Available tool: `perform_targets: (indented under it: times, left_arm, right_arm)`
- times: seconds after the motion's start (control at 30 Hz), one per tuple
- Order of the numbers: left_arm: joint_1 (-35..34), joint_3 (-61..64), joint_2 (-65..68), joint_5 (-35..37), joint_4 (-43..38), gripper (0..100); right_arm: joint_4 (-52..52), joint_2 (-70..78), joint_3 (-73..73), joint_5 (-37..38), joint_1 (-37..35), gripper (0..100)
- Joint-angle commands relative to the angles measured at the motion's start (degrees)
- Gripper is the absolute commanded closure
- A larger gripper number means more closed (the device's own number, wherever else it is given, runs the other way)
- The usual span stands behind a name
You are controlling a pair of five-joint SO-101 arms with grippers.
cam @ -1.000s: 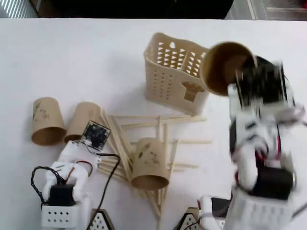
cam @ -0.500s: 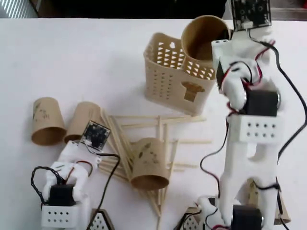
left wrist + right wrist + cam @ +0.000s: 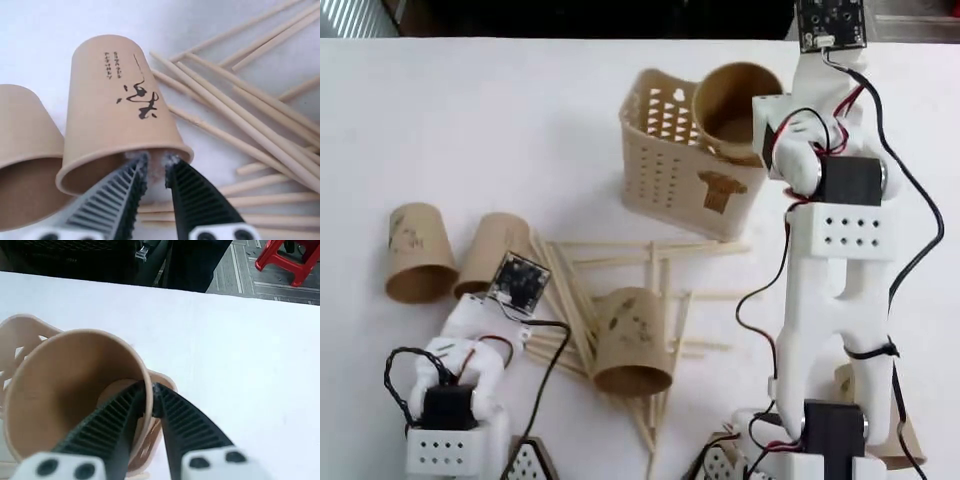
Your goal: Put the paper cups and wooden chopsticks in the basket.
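right gripper point(image 3: 151, 390) jaws pinching cup point(image 3: 732, 95) by its rim, cup tilted over the basket point(image 3: 665, 165) corner, so letting go here risks it catching the wall and rolling onto desk point(image 3: 470, 120)

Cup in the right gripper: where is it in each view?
High view: held cup, upper middle, at the basket's right end.
Right wrist view: close up, rim pinched by the right gripper.
Left wrist view: a different cup, lying beside chopsticks.
Shared landmark: the basket.
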Motion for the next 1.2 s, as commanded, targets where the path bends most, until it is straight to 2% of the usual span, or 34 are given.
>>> perform_targets:
  times: [0.0, 0.23, 0.47, 0.63, 0.73, 0.83, 1.17]
  left_arm:
    - [0.48, -0.26, -0.48, -0.53, -0.7, 92]
    - [0.48, -0.26, -0.48, -0.53, -0.7, 92]
    - [0.48, -0.26, -0.48, -0.53, -0.7, 92]
    - [0.48, -0.26, -0.48, -0.53, -0.7, 92]
    - [0.48, -0.26, -0.48, -0.53, -0.7, 92]
    - [0.48, -0.26, -0.48, -0.53, -0.7, 92]
    - [0.48, -0.26, -0.48, -0.53, -0.7, 92]
  right_arm:
    - [1.1, -0.4, -2.37, -0.44, -0.31, 96.8]
    - [5.58, -2.15, -5.71, -0.44, -0.22, 81.2]
    - [20.26, -7.43, -15.91, 0.35, -0.31, 80.8]
    - [31.43, -11.38, -16.7, 11.52, -4.44, 80.8]
    - [36.35, -13.49, -16.0, 15.91, -4.35, 80.8]
    - [36.09, -17.36, -10.29, 20.31, 0.84, 80.8]
    - [36.09, -34.77, 16.88, 45.36, 16.13, 80.8]
